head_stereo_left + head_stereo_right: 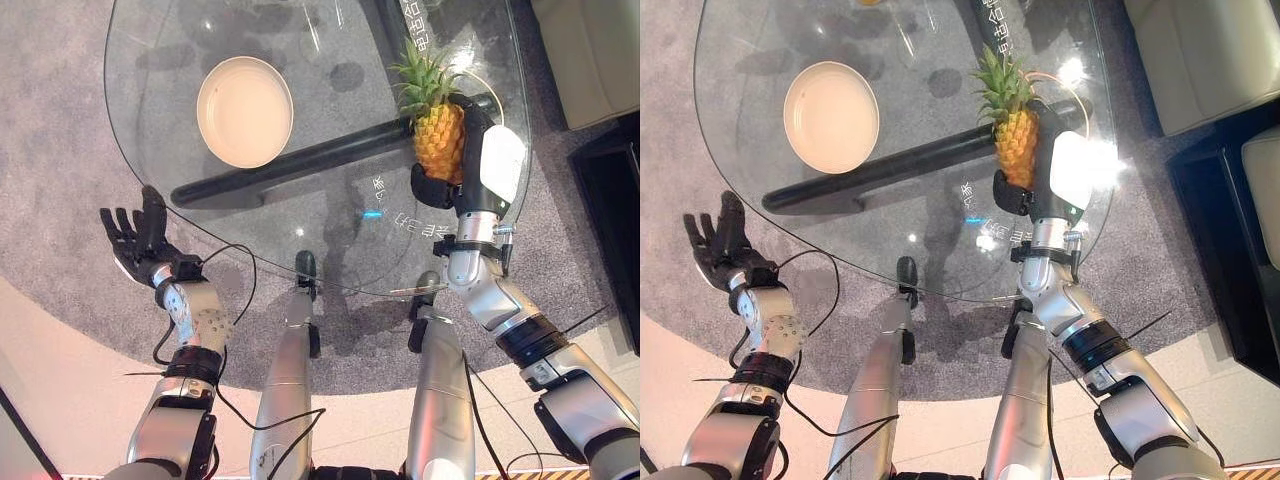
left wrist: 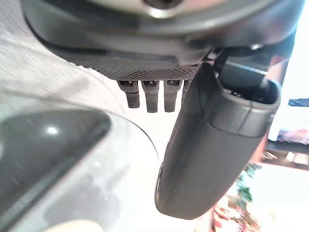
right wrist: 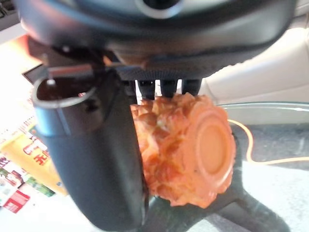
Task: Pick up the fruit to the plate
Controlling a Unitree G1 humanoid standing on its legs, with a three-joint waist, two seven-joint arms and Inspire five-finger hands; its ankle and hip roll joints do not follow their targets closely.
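— Where is the pineapple (image 1: 438,138) sitting right now?

— It is lying on its side in the robot's right hand (image 1: 470,165), over the right side of the glass table (image 1: 330,250). The thumb and fingers are curling round its orange body from either side, and the green crown is sticking out beyond the grip. From the wrist you are looking straight at the fruit's flat round base, with the thumb pressing along one flank.

— And the plate (image 1: 245,110)?

— The cream plate is lying on the glass towards the left, well apart from the pineapple, with nothing on it. A dark bar (image 1: 300,162) of the table's frame is running under the glass between the two, slanting from below the plate up towards the fruit.

— What is the other hand doing?

— The left hand (image 1: 138,240) is hanging just off the table's near left edge, over the grey carpet (image 1: 60,180). Its fingers are pointing out straight and relaxed, palm showing, and it is gripping nothing at all.

— Anything else around?

— A pale sofa (image 1: 1200,50) is standing off to the far right.
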